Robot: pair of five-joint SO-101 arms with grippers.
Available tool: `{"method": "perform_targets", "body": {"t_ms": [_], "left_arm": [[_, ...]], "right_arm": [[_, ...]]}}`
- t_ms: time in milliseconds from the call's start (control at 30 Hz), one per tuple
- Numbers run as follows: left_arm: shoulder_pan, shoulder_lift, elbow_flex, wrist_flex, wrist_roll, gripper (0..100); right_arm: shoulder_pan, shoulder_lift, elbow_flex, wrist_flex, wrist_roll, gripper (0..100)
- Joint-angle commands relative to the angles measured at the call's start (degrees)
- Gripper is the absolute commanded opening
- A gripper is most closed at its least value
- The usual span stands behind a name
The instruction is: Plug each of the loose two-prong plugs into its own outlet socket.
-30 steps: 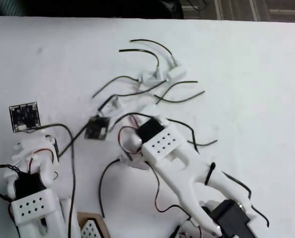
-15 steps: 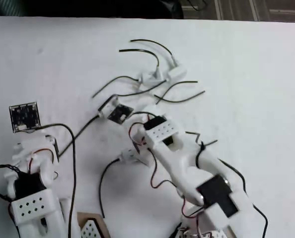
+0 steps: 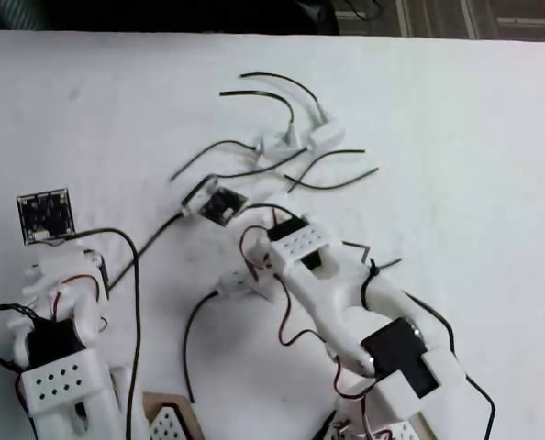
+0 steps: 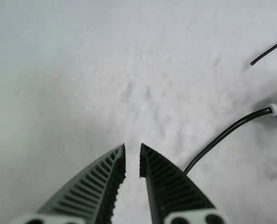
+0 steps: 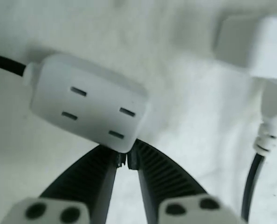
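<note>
Outlet socket (image 5: 85, 108) — edge against right pincer (image 5: 127, 161)

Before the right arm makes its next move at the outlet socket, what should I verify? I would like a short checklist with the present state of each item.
1. The right end effector is empty: ok, jaws almost closed with nothing between them.
2. The slots of the outlet socket are free: ok, four open slots show.
3. A plug is held for insertion: not ok, the white plug lies loose on the table.
4. The right end effector is clear of the outlet socket: cannot tell, its tips sit at the socket's edge.
5. The left end effector is out of the way: ok, slightly open, empty, over bare table.
</note>
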Motion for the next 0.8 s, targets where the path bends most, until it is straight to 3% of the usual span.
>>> {"method": "perform_targets", "body": {"t_ms": [0, 167, 400, 567, 767], "left_arm": [[-0.31, -0.57, -0.44, -0.97, -0.53, 8], [-0.31, -0.57, -0.44, -0.97, -0.53, 8], [-0.31, -0.57, -0.44, -0.97, -0.53, 8], [-0.31, -0.57, -0.44, -0.97, -0.53, 8], [-0.31, -0.57, -0.44, -0.97, -0.53, 8]], "right_arm": [[2.68, 0.4, -6.24, -4.44, -0.09, 1.9], [2.68, -0.92, -7.3, -3.56, -0.09, 1.9], [2.68, -13.76, -7.3, 4.97, -0.09, 1.9], [4.0, -18.95, -7.12, 1.1, -0.53, 1.9], [-1.27, -13.32, -6.95, -4.53, -0.62, 1.9]]}}
